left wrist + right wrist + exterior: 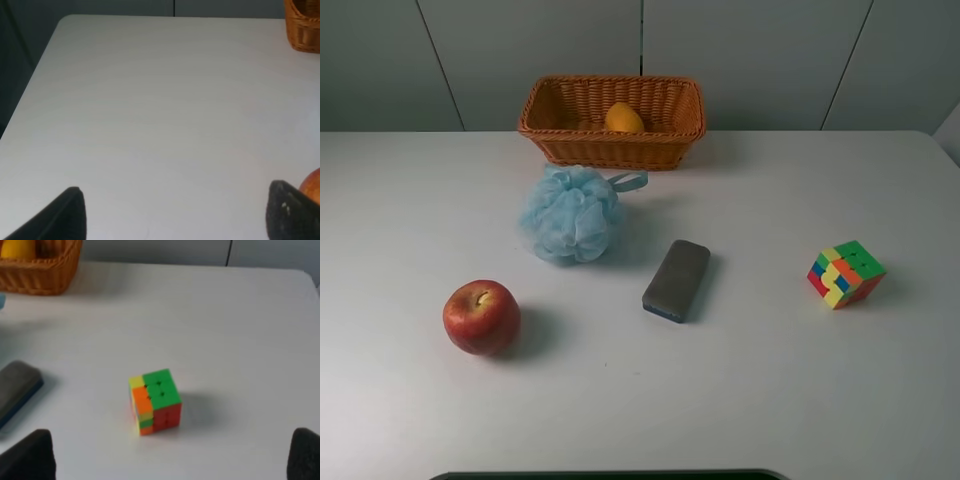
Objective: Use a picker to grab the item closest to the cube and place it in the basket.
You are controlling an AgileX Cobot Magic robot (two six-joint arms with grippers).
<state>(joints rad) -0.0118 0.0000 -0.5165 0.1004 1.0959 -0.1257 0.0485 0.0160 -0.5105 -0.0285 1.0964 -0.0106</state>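
Note:
A multicoloured cube sits on the white table at the right; it also shows in the right wrist view. A grey block eraser with a blue base lies left of it and is the item nearest to it; its end shows in the right wrist view. A wicker basket stands at the back centre. My right gripper is open and empty, short of the cube. My left gripper is open and empty over bare table. Neither gripper shows in the exterior view.
A yellow-orange fruit lies in the basket. A light blue bath loofah sits in front of the basket. A red apple sits at the front left, and its edge shows beside my left finger.

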